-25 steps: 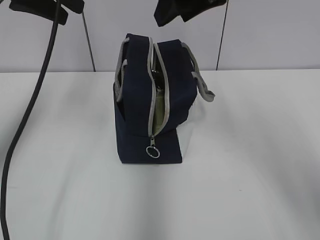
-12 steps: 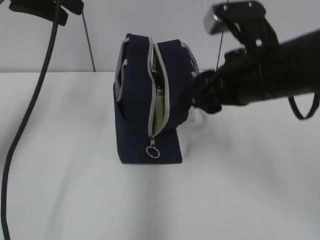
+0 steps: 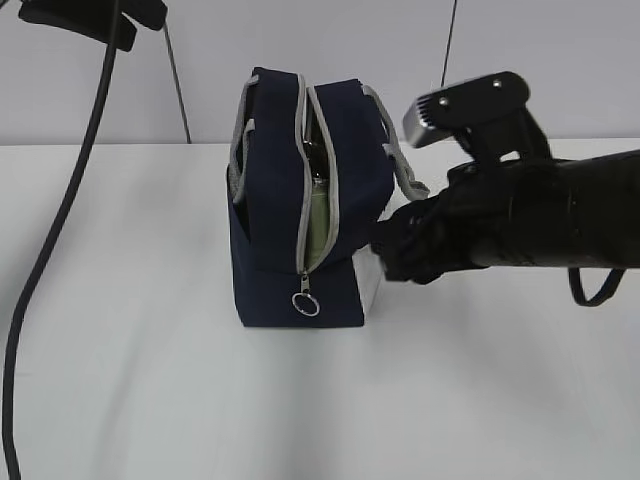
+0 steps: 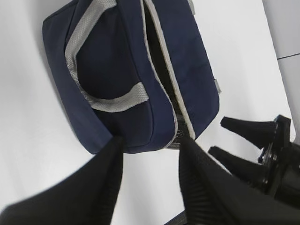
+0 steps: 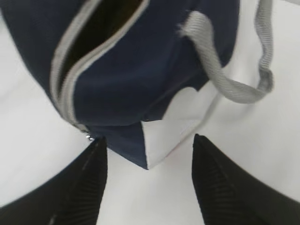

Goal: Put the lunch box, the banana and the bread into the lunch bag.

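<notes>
white table [image 3: 150,380] | right gripper [image 5: 149,180] lowered beside lunch bag [image 3: 275,230], jaws spread, empty | left gripper [image 4: 150,180] spread, empty

No text, label, brand or number is readable anywhere.

A plain white table [image 3: 150,400] carries the navy lunch bag [image 3: 275,270], standing upright near its middle.

Probably a lab: bare white table [image 3: 150,380], plain pale wall panels [image 3: 540,60], dangling black cable [image 3: 60,200].
</notes>
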Robot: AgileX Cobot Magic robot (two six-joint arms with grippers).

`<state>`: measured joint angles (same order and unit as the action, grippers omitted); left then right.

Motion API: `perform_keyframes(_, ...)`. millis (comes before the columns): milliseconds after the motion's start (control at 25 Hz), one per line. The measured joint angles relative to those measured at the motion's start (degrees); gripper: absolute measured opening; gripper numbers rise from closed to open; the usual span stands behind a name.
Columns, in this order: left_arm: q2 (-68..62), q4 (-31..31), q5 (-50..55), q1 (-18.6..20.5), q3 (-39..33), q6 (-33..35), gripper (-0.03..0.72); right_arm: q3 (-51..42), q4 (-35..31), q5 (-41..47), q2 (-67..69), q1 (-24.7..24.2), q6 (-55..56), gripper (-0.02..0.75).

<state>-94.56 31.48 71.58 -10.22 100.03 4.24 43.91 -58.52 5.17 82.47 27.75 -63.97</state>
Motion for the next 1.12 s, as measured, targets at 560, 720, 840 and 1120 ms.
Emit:
perform_keyframes(560, 0.0, -0.4, 0.0, 0.0, 0.0, 0.0, 0.289, -2.8, 5.1, -19.5, 0.0, 16.2, 8.0, 0.425)
perform_keyframes(720, 0.0, -0.5, 0.0, 0.0, 0.0, 0.0, 0.288, -7.0, 19.0, -23.7, 0.0, 16.6, 27.5, 0.425)
perform_keyframes(840, 0.0, -0.5, 0.0, 0.0, 0.0, 0.0, 0.288, -10.7, 31.2, -25.8, 1.3, 16.6, 40.9, 0.425)
perform_keyframes(1120, 0.2, -0.5, -0.1, 0.0, -1.6, 0.0, 0.288, -12.3, 38.5, -26.6, 4.2, 16.6, 48.9, 0.425)
